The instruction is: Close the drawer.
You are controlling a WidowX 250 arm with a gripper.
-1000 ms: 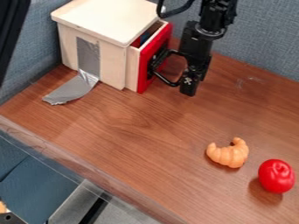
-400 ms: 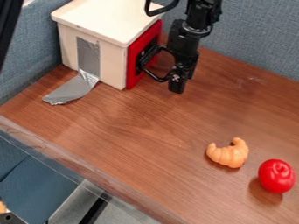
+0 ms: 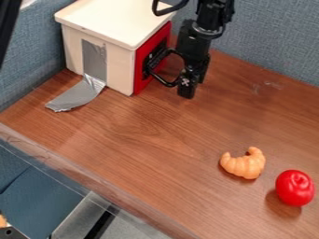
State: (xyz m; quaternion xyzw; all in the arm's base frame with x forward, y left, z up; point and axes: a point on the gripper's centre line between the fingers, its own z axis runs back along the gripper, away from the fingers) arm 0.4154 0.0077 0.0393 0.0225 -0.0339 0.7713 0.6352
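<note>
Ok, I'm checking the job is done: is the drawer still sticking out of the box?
No, the red drawer front sits flush against the wooden box.

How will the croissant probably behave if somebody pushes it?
The croissant would probably slide or rock rather than roll far, because its body is bent into a crescent. Its smooth, even surface looks like moulded plastic, so it may be light and keep its shape.

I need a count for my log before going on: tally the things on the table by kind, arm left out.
Toy food: 2 (croissant, red fruit)
Box: 1
Drawer: 1, in the box
Tape strip: 1, on the box's side
Total: 5
</note>
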